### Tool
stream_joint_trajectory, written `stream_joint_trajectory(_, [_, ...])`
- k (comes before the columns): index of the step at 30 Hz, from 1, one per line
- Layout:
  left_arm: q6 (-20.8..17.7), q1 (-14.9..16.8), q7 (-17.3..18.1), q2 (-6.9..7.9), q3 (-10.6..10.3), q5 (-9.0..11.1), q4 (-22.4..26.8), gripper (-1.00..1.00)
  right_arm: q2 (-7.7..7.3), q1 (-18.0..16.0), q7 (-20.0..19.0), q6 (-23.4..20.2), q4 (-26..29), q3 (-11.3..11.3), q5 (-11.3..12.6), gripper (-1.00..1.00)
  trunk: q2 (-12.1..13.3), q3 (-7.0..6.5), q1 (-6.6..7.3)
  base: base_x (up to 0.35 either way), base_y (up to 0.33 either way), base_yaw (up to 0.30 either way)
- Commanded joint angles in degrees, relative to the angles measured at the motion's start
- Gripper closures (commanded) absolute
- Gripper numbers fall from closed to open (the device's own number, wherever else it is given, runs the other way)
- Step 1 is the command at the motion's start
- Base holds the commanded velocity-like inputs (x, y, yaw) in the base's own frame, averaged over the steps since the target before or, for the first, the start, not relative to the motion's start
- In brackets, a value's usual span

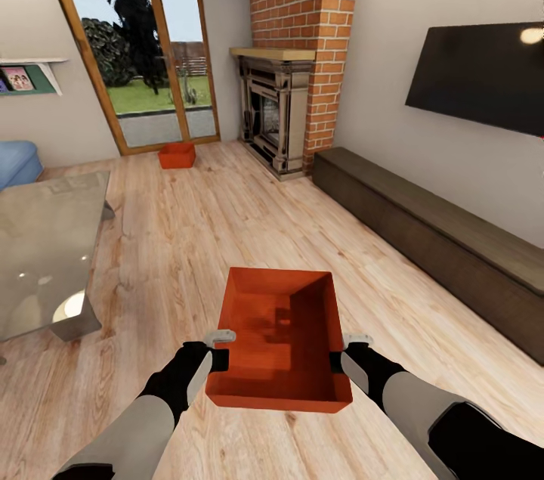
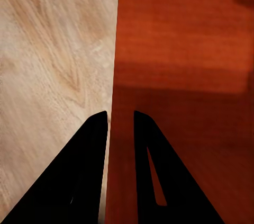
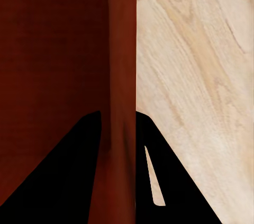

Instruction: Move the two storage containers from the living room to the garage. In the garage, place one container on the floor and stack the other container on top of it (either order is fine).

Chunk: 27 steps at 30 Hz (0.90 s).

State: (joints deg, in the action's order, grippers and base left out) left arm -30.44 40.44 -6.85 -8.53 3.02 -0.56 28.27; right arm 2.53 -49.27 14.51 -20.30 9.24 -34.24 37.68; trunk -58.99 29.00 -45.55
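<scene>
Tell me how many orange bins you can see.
2. One bin held between the left claw and right claw; the other bin on the floor by the glass door.

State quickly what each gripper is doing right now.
Left gripper: shut on the near bin's left wall.
Right gripper: shut on its right wall.

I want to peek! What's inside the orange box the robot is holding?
The held storage container looks empty: bare orange floor and walls, with shadows. Its near wall hides a strip of the bottom. The left tool and right tool clamp its side walls.
</scene>
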Motion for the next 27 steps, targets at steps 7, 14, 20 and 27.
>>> stream_joint_trajectory(7, [-1.0, 0.0, -0.4, -0.06, 0.2, -1.3, -0.1, 1.00, -0.01, 0.0, 0.3, 0.3, 1.0, -2.1, 0.9, 1.00, 2.8, -1.82, 1.54, 0.000, 0.000, 0.000])
stream_joint_trajectory(14, [-1.0, 0.0, -0.4, -0.03, 0.2, -1.3, -0.1, 1.00, -0.01, 0.0, 0.3, 0.3, 1.0, -2.1, 0.9, 1.00, 5.6, -3.69, 3.08, 0.000, 0.000, 0.000])
stream_joint_trajectory(20, [-1.0, 0.0, -0.4, -0.04, 0.2, -1.3, -0.1, 1.00, -0.04, 0.0, 0.3, 0.3, 1.0, -2.1, 0.9, 1.00, 8.0, -5.30, 4.39, 0.000, 0.000, 0.000])
stream_joint_trajectory(27, [-1.0, 0.0, -0.4, -0.06, 0.2, -1.4, -0.1, 1.00, 0.01, 0.0, 0.3, 0.3, 1.0, -2.1, 0.9, 1.00, 10.8, -7.17, 5.93, 0.000, 0.000, 0.000])
